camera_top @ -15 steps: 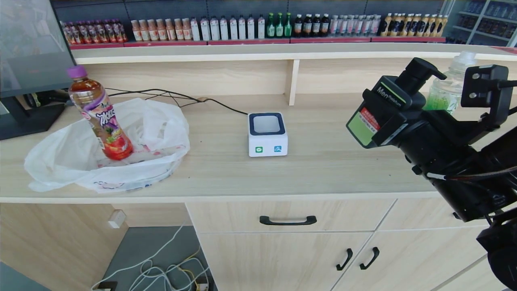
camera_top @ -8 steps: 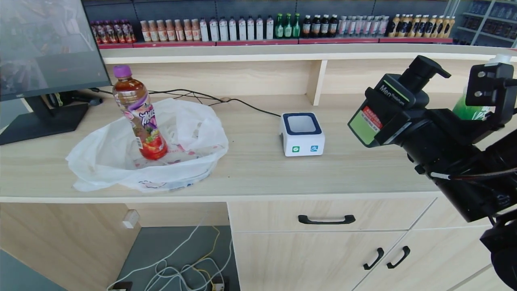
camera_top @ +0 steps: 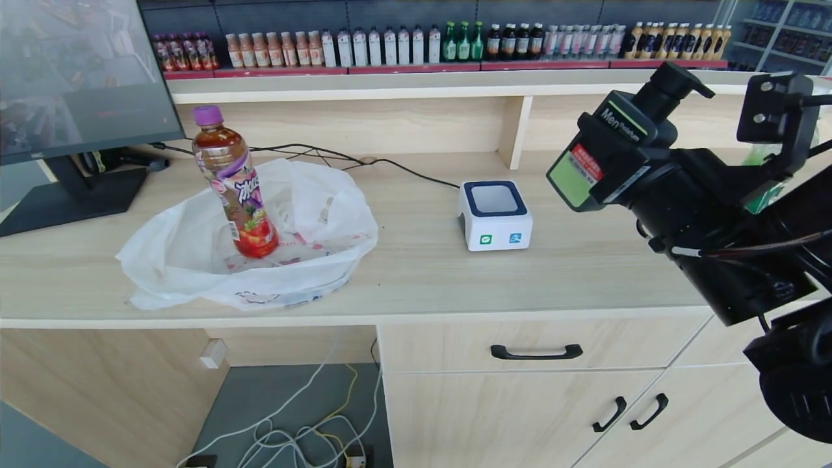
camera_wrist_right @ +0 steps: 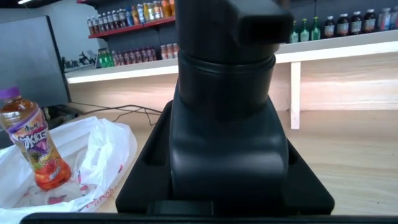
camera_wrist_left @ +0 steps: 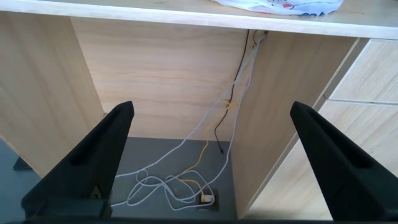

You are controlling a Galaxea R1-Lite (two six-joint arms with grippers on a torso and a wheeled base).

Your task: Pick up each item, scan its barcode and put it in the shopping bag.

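Observation:
My right gripper [camera_top: 660,192] is shut on a black pump bottle [camera_top: 621,153] with a green and red label, held tilted in the air to the right of the white barcode scanner [camera_top: 495,214] on the counter. From the right wrist, that black pump bottle [camera_wrist_right: 221,124] looms close. A tea bottle [camera_top: 235,185] with a purple cap stands upright inside the white shopping bag [camera_top: 188,253] on the counter's left part. My left gripper [camera_wrist_left: 211,168] is open in front of the counter, facing the recess under it.
A monitor [camera_top: 71,78] stands at the counter's far left. A green bottle [camera_top: 766,194] is partly hidden behind my right arm. Black cables [camera_top: 338,159] run along the counter's back. Loose cables [camera_wrist_left: 180,186] lie on the floor in the recess. Drawers [camera_top: 536,351] front the counter.
The head camera has swung left, so the whole picture shifted right. My right gripper has lifted the black pump bottle slightly up and toward the scanner.

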